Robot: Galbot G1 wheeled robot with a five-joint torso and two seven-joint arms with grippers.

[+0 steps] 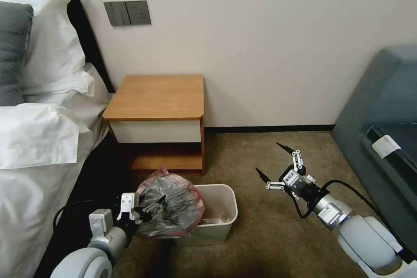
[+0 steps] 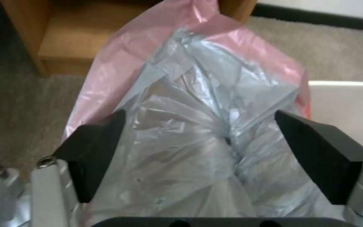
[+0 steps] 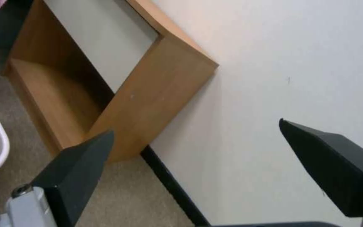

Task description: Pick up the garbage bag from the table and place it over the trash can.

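Your pickup is done as far as you can judge: the tabletop [image 1: 156, 95] of the nightstand is bare, and the garbage bag [image 1: 171, 204] hangs bunched over the left end of the trash can [image 1: 219, 217], which stands on the carpet in front of the nightstand. The bag's pinkish-red rim stands up above the bin's mouth, and the crumpled grey body covers the near-left part of the rim; the right half of the mouth lies uncovered, so the bag is at the bin but not yet spread around it. Your left pincer [image 1: 150, 210] is right against the bag's left side. In the left wrist view its black fingers [image 2: 95, 151] stand wide with plastic billowing between them, so it has no real hold on the film. Your right pincer [image 1: 273, 163] hovers above the carpet well to the right of the bin, spread wide and empty, pointing toward the wall. What is left for you: open the rim and draw it over the whole mouth.
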